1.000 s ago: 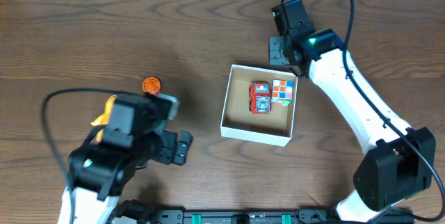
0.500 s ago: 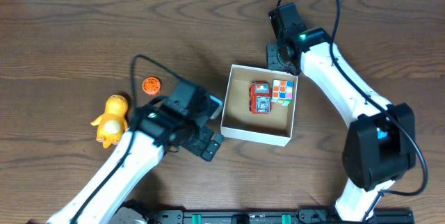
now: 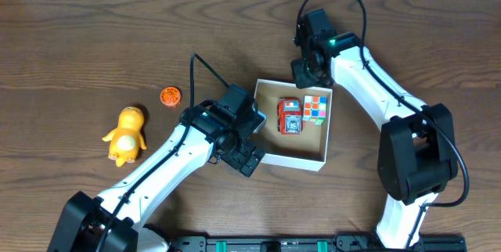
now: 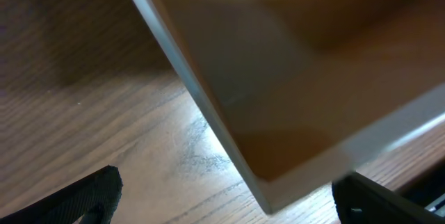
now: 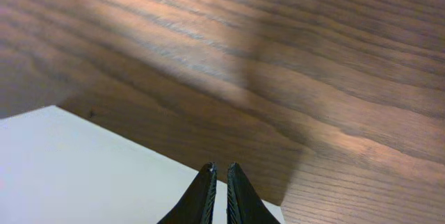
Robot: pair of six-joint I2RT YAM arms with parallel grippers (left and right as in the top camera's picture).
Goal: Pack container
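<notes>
we see the container [image 3: 301,146] sitting flat on the table [image 3: 78,33], a little right of the middle, between the two arms. inside it a red toy car [image 3: 290,117] lies just beside a colour cube [image 3: 314,110], both in the far half, with the car on the left. the near half shows bare brown floor.

the left pincer [image 3: 249,144] is at the container's near left corner, spread wide apart and holding nothing. from the left wrist we see that corner lying between the two dark fingertips [image 4: 90,196]. we cannot tell whether either one touches the white wall.

the right pincer [image 3: 301,70] is at the container's far wall, right of its middle, just outside the wall, pressed together with nothing between. in the right wrist view its tips point at the edge of the white wall, with wood grain beyond. we cannot tell if they touch it.

well apart, on the left of the table, a yellow duck toy [image 3: 125,135] lies, and an orange disc [image 3: 170,95] sits near it, farther back.
</notes>
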